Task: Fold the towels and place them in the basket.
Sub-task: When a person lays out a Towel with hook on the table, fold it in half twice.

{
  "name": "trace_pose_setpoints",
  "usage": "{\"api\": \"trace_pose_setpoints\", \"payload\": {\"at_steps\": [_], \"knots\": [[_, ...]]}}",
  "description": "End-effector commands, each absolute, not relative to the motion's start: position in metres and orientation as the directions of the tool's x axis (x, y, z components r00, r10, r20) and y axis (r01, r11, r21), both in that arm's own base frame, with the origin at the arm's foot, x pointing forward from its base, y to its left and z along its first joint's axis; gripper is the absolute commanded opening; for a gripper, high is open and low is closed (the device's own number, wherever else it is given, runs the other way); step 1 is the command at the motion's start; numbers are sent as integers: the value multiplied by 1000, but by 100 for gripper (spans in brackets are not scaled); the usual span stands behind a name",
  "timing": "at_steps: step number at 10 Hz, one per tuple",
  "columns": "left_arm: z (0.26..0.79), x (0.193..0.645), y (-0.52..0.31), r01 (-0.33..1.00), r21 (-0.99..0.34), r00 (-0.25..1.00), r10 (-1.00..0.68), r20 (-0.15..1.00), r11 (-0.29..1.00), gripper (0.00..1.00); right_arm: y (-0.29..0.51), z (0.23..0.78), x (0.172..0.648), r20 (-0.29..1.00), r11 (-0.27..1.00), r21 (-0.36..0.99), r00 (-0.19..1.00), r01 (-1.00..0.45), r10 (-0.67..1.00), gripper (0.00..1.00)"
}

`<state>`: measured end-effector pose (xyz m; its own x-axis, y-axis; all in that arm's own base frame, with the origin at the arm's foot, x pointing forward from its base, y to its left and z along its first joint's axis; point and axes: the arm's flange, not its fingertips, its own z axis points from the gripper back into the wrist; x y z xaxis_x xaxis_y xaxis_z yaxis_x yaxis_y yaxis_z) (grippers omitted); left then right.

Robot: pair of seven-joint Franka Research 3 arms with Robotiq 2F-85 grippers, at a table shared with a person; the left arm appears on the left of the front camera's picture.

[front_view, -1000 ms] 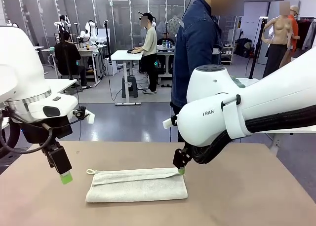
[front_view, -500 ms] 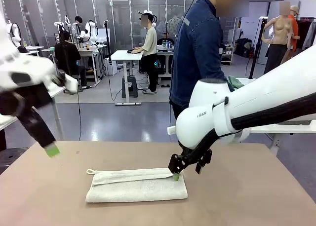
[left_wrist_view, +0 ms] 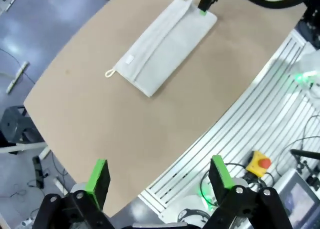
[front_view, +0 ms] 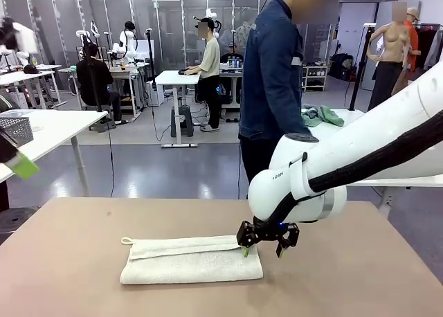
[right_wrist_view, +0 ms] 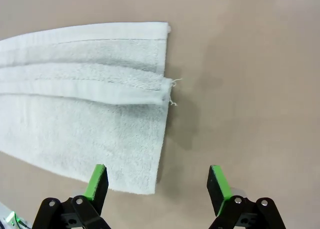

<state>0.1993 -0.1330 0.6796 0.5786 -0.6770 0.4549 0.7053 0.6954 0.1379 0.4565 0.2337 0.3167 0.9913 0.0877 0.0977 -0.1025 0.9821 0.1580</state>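
A pale off-white towel (front_view: 192,259) lies folded lengthwise on the brown table (front_view: 360,275), its corner loop (front_view: 126,240) at the left end. My right gripper (front_view: 261,248) hovers open just over the towel's right end. In the right wrist view this gripper (right_wrist_view: 157,184) has one pad above the towel (right_wrist_view: 85,109) and the other above bare table. High up at the far left my left gripper (left_wrist_view: 159,179) stands open with nothing in it, looking down on the towel (left_wrist_view: 160,46). A mint green towel (front_view: 322,115) lies crumpled on a white table behind. The basket is on the white side table at far left.
A person in a denim shirt (front_view: 271,75) stands at the far side of the table. A pale grey mesh bin (front_view: 15,129) sits on a white side table at far left. Below the left arm are aluminium rails (left_wrist_view: 250,114) and a red stop button (left_wrist_view: 259,163).
My left arm has swung up and away to the left, off the towel's left end. My right gripper has turned and dropped slightly at the towel's right end. The towel lies as before.
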Motion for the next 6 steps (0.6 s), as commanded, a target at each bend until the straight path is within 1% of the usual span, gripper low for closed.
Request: {"api": "trace_pose_setpoints", "payload": {"at_steps": [1,3,4,5,6], "knots": [[695,180,-119,627,68,670,-583,459,776,100,251,309,459,110,994,93,993,-56,46,100],[706,154,-113,614,96,656,-574,490,783,100,258,305,460,115,999,49,993,-2,-3,100],[708,147,-110,611,83,657,-562,502,788,100,260,302,461,117,999,34,993,21,-25,100],[709,145,-108,609,78,659,-559,503,789,100,262,301,462,119,999,34,992,32,-36,100],[708,156,-108,620,102,641,-578,505,778,100,265,299,464,114,999,25,993,39,-42,100]]}}
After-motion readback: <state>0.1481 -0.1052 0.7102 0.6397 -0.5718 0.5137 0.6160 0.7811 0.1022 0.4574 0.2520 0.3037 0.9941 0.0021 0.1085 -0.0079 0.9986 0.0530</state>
